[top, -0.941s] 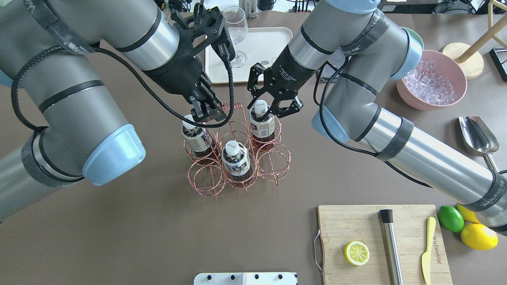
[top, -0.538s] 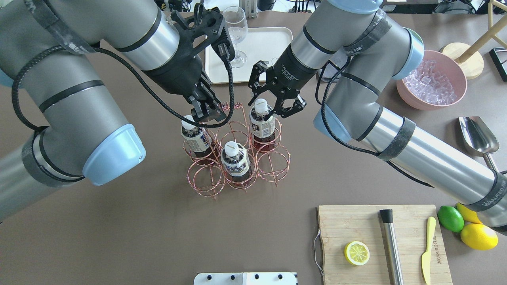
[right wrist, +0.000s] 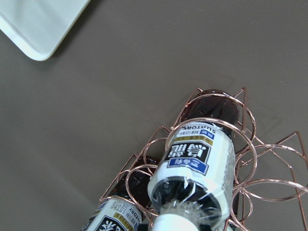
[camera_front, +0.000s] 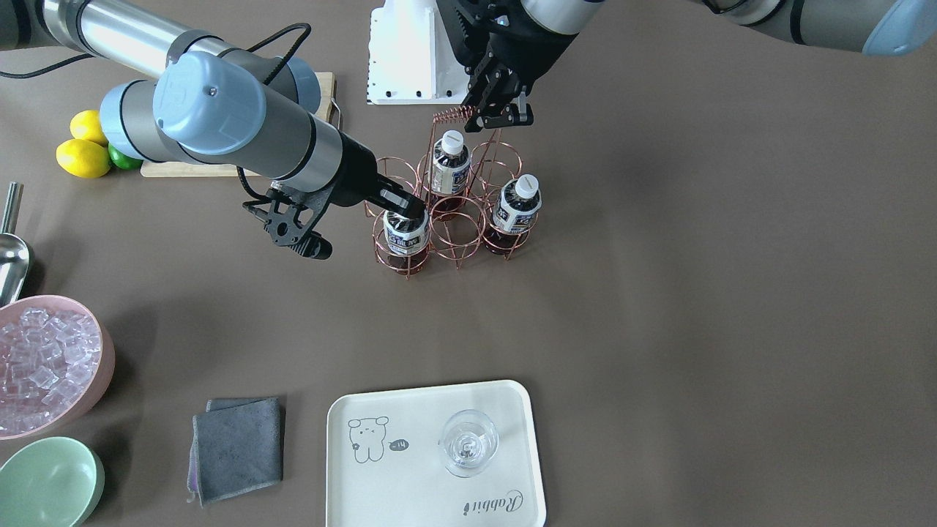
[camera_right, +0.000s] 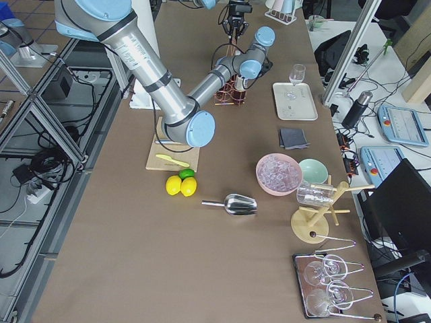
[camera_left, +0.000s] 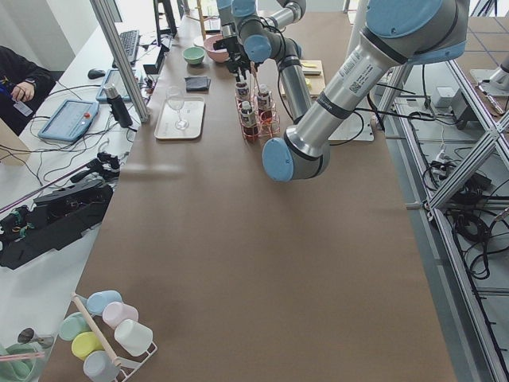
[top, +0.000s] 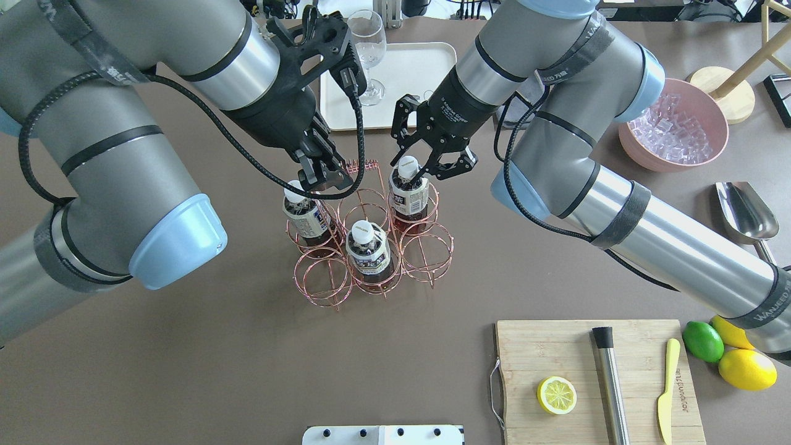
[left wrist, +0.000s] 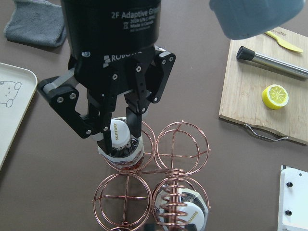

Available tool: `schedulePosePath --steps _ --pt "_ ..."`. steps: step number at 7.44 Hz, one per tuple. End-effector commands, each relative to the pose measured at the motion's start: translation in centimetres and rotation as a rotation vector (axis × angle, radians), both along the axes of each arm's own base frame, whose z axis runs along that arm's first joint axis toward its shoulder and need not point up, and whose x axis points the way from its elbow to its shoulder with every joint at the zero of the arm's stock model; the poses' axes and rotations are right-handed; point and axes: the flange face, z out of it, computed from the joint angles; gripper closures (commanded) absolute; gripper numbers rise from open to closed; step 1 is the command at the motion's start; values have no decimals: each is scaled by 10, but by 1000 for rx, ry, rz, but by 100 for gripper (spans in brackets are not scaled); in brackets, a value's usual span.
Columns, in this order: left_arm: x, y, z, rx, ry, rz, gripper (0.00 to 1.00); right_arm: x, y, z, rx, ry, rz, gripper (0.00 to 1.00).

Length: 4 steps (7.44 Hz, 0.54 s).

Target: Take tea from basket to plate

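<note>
The copper wire basket (left wrist: 182, 155) stands mid-table with three tea bottles in its rings. My right gripper (top: 408, 170) is down over the back-right tea bottle (top: 408, 196), its fingers closing around the white cap, as the left wrist view (left wrist: 119, 132) shows. That bottle stands in its ring. My left gripper (top: 324, 179) is shut on the basket's coiled handle (top: 361, 165) and also shows in the front view (camera_front: 505, 116). Two more bottles (top: 306, 213) (top: 369, 250) stand in the basket. The cream plate (camera_front: 410, 483) lies beyond the basket.
A stemmed glass (camera_front: 468, 443) stands on the plate. A grey cloth (camera_front: 238, 446) and a mint bowl (camera_front: 44, 479) lie beside it. A pink bowl of ice (top: 673, 123), a metal scoop (top: 744, 213) and a wooden cutting board (top: 556, 352) sit on the right.
My right arm's wrist has barely moved and its fingers stay at the bottle's cap. The bottle, the basket and my left arm have not moved.
</note>
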Motion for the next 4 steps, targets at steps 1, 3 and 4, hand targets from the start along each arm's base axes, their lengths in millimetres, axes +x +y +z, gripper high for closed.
schedulePosePath --steps 1,3,4 --pt "0 0 0 -1 -1 0 100 28 -1 -13 -10 -18 8 100" --pt "-2 -2 2 -1 -3 -6 100 100 -10 -45 -75 -49 -6 100" --pt "-3 -3 2 -1 -3 -7 100 141 -20 -56 -95 -81 -7 100"
